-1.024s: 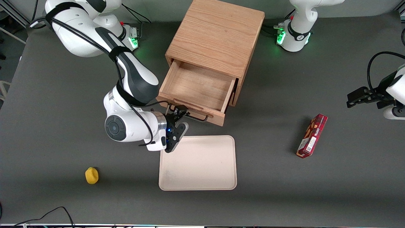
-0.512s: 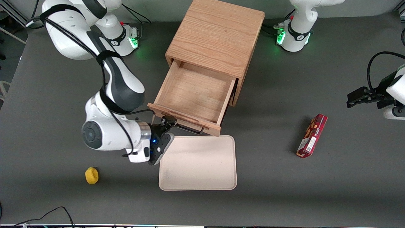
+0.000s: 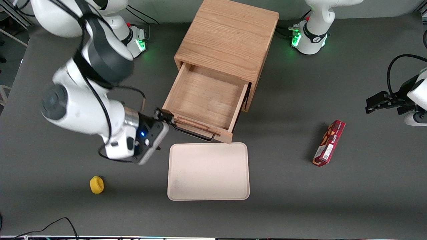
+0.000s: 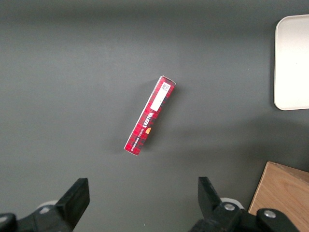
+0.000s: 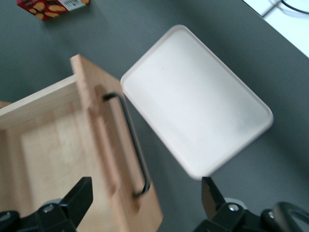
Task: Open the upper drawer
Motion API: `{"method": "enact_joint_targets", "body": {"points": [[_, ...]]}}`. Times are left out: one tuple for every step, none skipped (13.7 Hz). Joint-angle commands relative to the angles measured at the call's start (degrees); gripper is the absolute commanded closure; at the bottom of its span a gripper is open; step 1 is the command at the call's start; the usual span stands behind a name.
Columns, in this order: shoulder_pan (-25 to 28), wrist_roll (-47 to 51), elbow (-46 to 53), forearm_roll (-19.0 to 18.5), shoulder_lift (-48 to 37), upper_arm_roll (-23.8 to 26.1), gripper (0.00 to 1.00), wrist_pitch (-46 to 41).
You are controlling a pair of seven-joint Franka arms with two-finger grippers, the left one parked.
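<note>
The upper drawer (image 3: 205,96) of the oak cabinet (image 3: 228,36) stands pulled far out, its inside bare. Its black wire handle (image 3: 193,132) runs along the drawer front, which faces the front camera. My right gripper (image 3: 164,116) is open and holds nothing. It hovers by the drawer front's corner at the working arm's end, at the tip of the handle and apart from it. In the right wrist view the handle (image 5: 131,140) and drawer front (image 5: 104,159) lie under the wide-open gripper (image 5: 145,205). The lower drawer is hidden under the open one.
A cream tray (image 3: 208,171) lies just nearer the front camera than the drawer front; it also shows in the right wrist view (image 5: 198,104). A yellow object (image 3: 96,184) lies toward the working arm's end. A red box (image 3: 329,143) lies toward the parked arm's end.
The drawer came farther out with my gripper on its handle. My gripper has since risen away toward the working arm's end.
</note>
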Motion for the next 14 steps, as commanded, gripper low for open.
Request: {"method": "enact_joint_targets", "body": {"points": [[-0.04,9.14,-4.69,-2.38,-8.61,-2.42,0.00,-7.04],[0.04,11.78,-5.04,-2.12,-10.98,-6.44,0.00,-8.64],[0.04,12.85,-5.30,-1.69,-12.75,-9.44,0.00,-10.14],[-0.04,13.73,-5.48,-1.68,-13.98,-11.90,0.00,-14.50],[0.04,14.52,-5.66,-2.20,-15.39,-14.62,0.00,-20.03],[0.04,14.88,-6.53,-2.82,-16.36,-16.48,0.00,-24.43],[0.04,16.01,-8.80,-4.83,-17.85,-17.11,0.00,-24.91],[0.13,19.77,-12.48,-6.76,-19.95,-17.03,0.00,-24.31],[0.04,24.85,-17.04,-7.22,-22.23,-17.11,0.00,-21.95],[0.04,27.77,-23.61,-7.31,-25.74,-17.20,0.00,-18.45],[-0.04,28.50,-30.55,-7.31,-29.69,-17.20,0.00,-14.06],[-0.05,28.51,-37.67,-7.57,-33.64,-17.98,0.00,-9.75],[-0.05,28.51,-43.04,-7.57,-37.08,-20.08,0.00,-6.49],[-0.05,28.59,-46.93,-7.57,-39.72,-21.67,0.00,-4.63]]}}
